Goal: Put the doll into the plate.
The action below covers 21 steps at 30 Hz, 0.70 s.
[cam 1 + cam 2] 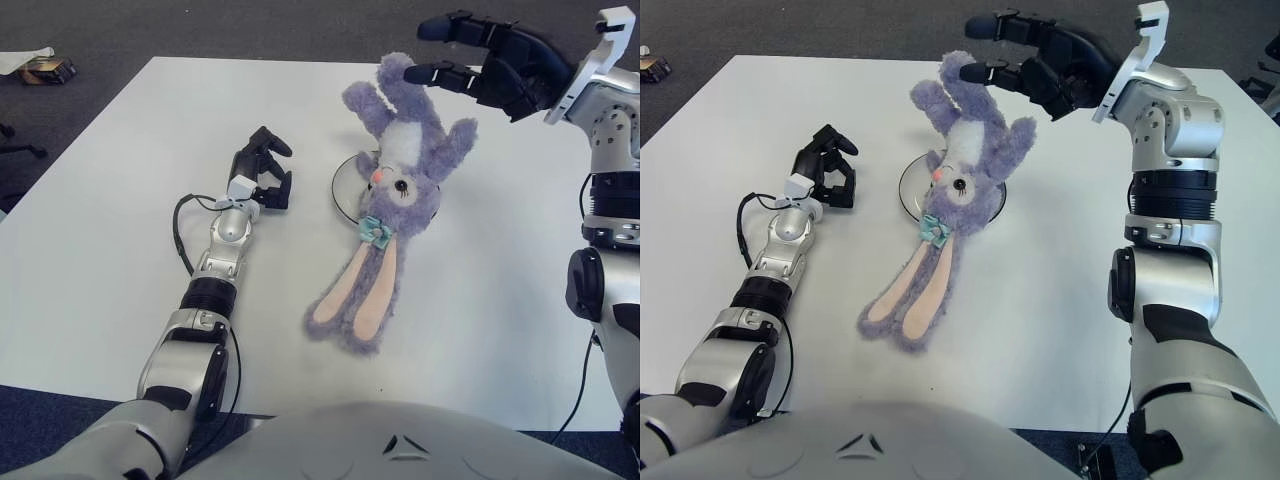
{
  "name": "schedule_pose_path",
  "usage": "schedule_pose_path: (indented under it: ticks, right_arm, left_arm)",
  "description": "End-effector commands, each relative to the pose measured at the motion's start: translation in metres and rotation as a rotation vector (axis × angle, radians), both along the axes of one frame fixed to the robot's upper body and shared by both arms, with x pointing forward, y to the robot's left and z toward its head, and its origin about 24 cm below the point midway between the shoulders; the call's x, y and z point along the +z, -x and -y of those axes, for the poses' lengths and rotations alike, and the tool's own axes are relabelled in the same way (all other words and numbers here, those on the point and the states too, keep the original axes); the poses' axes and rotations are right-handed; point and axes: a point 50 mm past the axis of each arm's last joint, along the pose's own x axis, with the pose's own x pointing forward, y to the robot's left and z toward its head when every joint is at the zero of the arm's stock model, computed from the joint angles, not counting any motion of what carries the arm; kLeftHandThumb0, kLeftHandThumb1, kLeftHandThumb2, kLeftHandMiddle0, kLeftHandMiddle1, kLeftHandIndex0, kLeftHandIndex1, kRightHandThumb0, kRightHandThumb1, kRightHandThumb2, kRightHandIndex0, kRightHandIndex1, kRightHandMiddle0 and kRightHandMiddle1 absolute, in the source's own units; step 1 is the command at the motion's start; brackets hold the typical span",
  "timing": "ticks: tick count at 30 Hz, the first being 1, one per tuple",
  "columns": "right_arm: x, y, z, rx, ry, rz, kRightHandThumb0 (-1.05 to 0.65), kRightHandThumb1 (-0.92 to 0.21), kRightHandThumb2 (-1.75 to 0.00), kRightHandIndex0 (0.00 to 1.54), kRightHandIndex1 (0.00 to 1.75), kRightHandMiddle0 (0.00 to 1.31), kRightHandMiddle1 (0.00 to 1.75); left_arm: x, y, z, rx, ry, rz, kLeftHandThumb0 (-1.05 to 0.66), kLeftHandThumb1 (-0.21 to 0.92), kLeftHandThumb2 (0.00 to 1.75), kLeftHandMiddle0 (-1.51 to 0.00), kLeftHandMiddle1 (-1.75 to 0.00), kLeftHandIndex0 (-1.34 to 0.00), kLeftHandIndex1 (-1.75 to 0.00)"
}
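A purple plush rabbit doll [402, 170] lies with its body on a clear glass plate [340, 186] at the middle of the white table [120, 250]. Its legs point away from me and its long ears stretch over the table towards me. My right hand [440, 50] is open and holds nothing. It hovers just past the doll's raised legs at the far right. My left hand [265, 170] shows to the left of the plate, fingers curled and holding nothing. The doll hides most of the plate.
A black cable [182, 225] loops beside my left forearm. A small box and some paper [40, 66] lie on the dark floor past the table's far left corner. The table's edges show at the left and the front.
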Motion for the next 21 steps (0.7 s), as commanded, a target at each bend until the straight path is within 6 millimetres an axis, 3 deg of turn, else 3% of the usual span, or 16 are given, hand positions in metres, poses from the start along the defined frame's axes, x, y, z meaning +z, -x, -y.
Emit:
schedule_pose_path:
  ticks: [1,11,21]
  right_arm:
    - [0.01,0.003,0.003,-0.052,0.017,0.021,0.23,-0.29,-1.52,0.04,0.89,0.0,1.05]
    - [0.004,-0.002,0.007,-0.135,0.031,-0.008,0.04,-0.27,-1.37,0.08,0.82,0.0,1.14]
    - [-0.002,-0.007,0.019,-0.225,0.043,0.032,-0.06,-0.39,-1.29,0.22,0.87,0.02,1.27]
  left_arm:
    - [-0.041,0.021,-0.003,0.021,0.015,-0.142,-0.01,0.18,1.48,-0.75,-1.75,-0.49,-1.69]
    - [-0.041,0.022,-0.004,0.021,0.014,-0.138,-0.01,0.19,1.46,-0.74,-1.75,-0.47,-1.7]
    - [-0.041,0.022,-0.005,0.015,0.021,-0.147,-0.01,0.2,1.46,-0.73,-1.75,-0.46,-1.71]
